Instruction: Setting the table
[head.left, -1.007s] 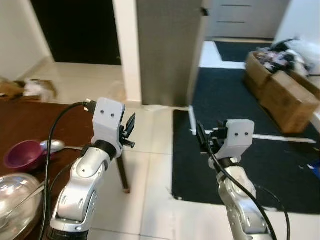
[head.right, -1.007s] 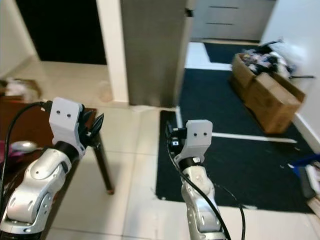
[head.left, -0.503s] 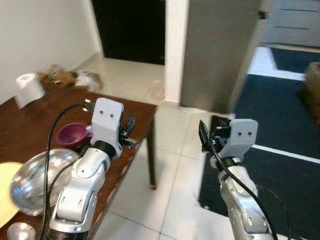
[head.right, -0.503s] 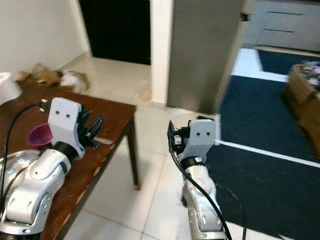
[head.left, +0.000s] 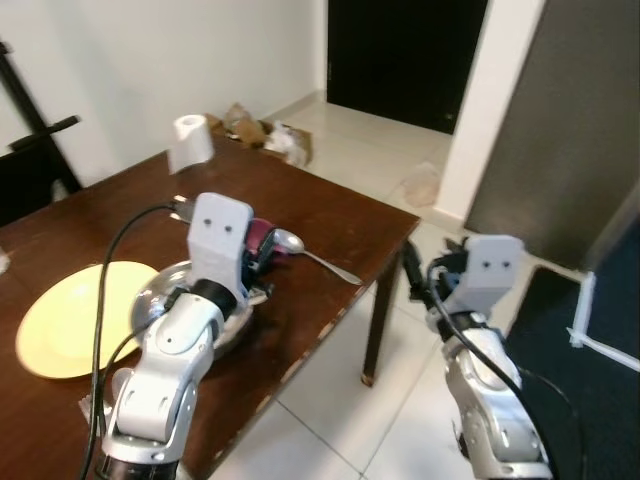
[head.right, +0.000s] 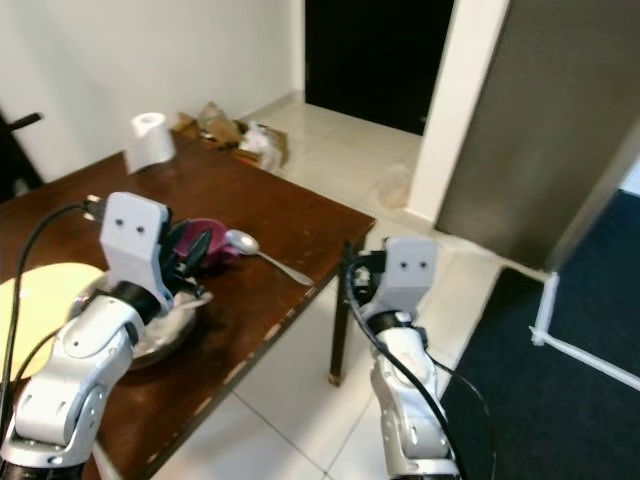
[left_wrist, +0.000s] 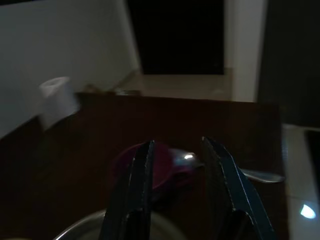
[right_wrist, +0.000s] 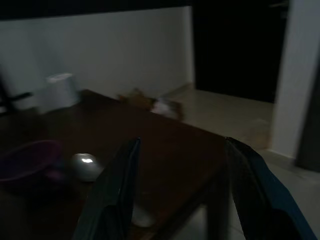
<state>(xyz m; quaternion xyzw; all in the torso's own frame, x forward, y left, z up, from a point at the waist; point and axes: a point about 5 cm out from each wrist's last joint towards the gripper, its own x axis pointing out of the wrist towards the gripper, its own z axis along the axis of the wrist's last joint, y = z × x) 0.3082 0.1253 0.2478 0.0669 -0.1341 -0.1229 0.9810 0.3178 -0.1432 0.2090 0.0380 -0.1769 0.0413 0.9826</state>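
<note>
A brown wooden table (head.left: 330, 215) carries a yellow plate (head.left: 60, 318), a silver bowl (head.left: 160, 290), a purple bowl (head.left: 262, 238) and a metal spoon (head.left: 305, 250). My left gripper (head.left: 262, 262) hovers open just above the silver bowl's far rim, pointing at the purple bowl (left_wrist: 160, 167) and the spoon (left_wrist: 186, 156), with nothing between its fingers (left_wrist: 137, 175). Off the table's corner, over the floor, my right gripper (head.left: 412, 272) is raised and open. Its wrist camera looks across the table at the spoon (right_wrist: 86, 166) and the purple bowl (right_wrist: 27, 160).
A white paper roll (head.left: 190, 143) stands at the table's far edge. Crumpled clutter (head.left: 262, 132) lies on the floor by the wall. Beyond are a dark doorway (head.left: 405, 55) and a grey panel (head.left: 560, 130). A dark carpet (head.left: 600, 400) covers the floor at right.
The camera has swung left, bringing the table with the plate, bowls, spoon and paper roll into full view. Both arms hold the same raised pose, fingers apart.
</note>
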